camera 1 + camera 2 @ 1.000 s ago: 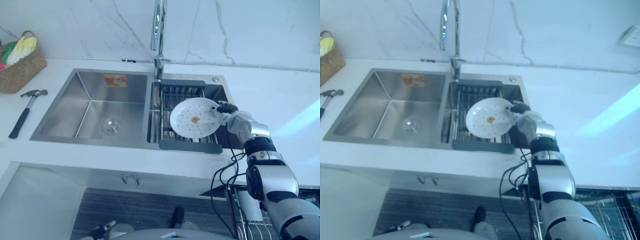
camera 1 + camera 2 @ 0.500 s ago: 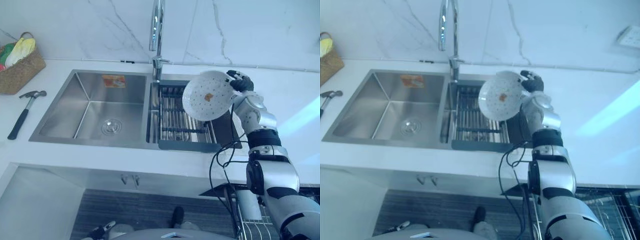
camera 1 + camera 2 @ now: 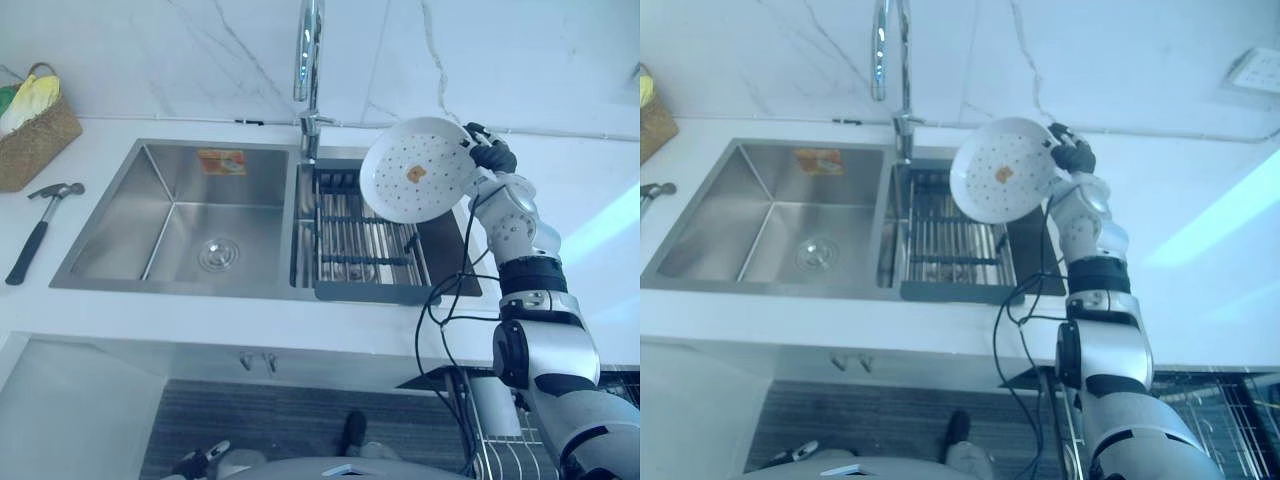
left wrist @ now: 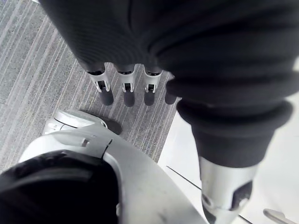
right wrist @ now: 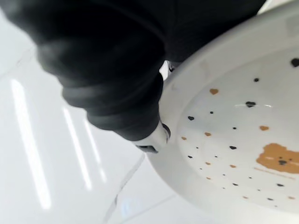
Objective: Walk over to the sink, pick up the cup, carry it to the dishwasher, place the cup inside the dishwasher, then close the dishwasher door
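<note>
Right hand [image 3: 492, 157] holds a plate [image 3: 418, 170] above the sink [image 3: 180, 215]
Eye views: fingers pinch the white plate's rim, and it tilts above the rack [image 3: 365, 250]. Right wrist view: the plate's spotted face, close. Left wrist view: left hand [image 4: 127, 88], fingers straight, over floor [image 4: 37, 79].

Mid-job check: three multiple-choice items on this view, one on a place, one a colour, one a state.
1. The hammer lies: A on the counter left of the sink; B in the sink; C on the rack.
2. The plate is: A white; B red; C black.
3. The right hand is: A open; B shut on the plate; C flat on the counter.
1 A, beside the basket; 2 A, white with dark spots; 3 B, it grips the rim, plate held above the rack.
</note>
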